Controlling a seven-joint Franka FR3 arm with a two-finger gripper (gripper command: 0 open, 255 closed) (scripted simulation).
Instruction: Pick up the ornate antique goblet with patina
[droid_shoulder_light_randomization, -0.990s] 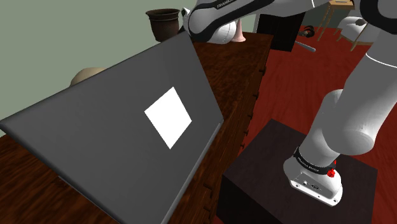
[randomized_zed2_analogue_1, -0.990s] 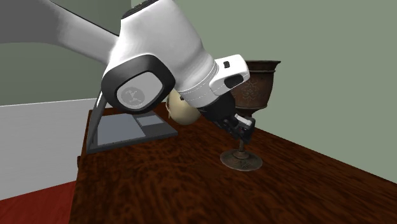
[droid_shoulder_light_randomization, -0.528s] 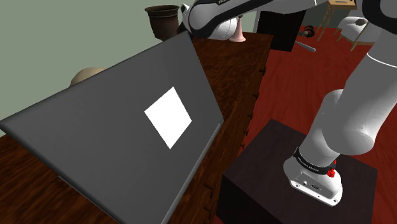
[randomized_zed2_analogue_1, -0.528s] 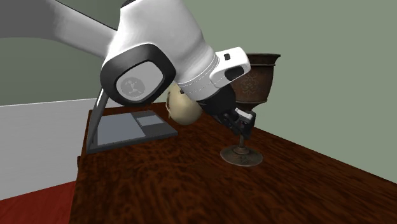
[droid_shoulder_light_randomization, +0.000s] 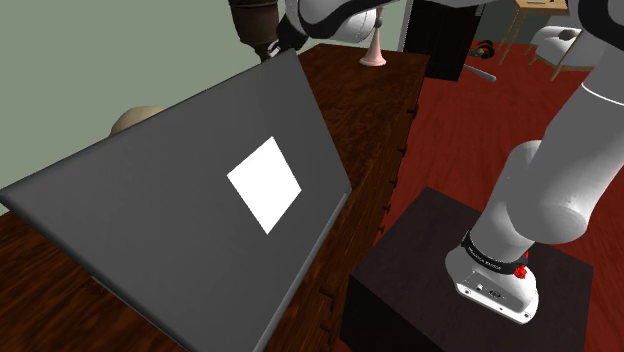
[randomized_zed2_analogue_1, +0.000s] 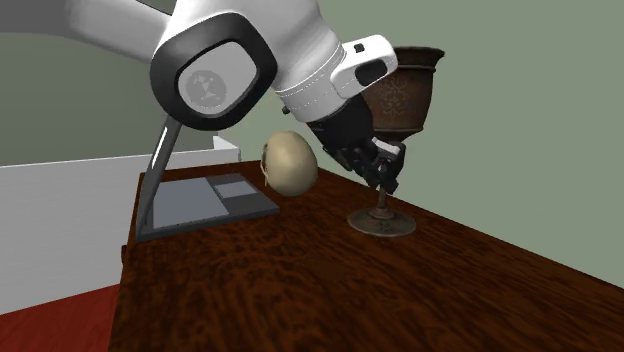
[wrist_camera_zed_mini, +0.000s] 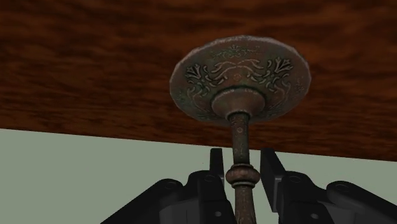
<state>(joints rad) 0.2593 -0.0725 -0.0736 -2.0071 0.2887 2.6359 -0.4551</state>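
The goblet (randomized_zed2_analogue_1: 405, 92) is dark brown metal with green patina, a wide bowl, a thin stem and a round embossed foot (wrist_camera_zed_mini: 242, 76). My gripper (randomized_zed2_analogue_1: 385, 170) is shut on its stem, the black fingers (wrist_camera_zed_mini: 217, 163) clasping the stem at its knob. In the second exterior view the foot hangs slightly above the dark wooden table (randomized_zed2_analogue_1: 300, 290). The goblet's bowl (droid_shoulder_light_randomization: 252, 20) shows at the shoulder view's top edge, beside my white arm.
An open grey laptop (droid_shoulder_light_randomization: 200, 200) fills the near table in the shoulder view and stands left of the goblet (randomized_zed2_analogue_1: 205, 200) in the second exterior view. A beige egg-shaped vase (randomized_zed2_analogue_1: 290, 165) sits close beside my hand. A pink vase (droid_shoulder_light_randomization: 375, 50) stands at the table's far end.
My gripper has risen with the goblet in it; the foot has come up off the table and the bowl sits higher in both exterior views.
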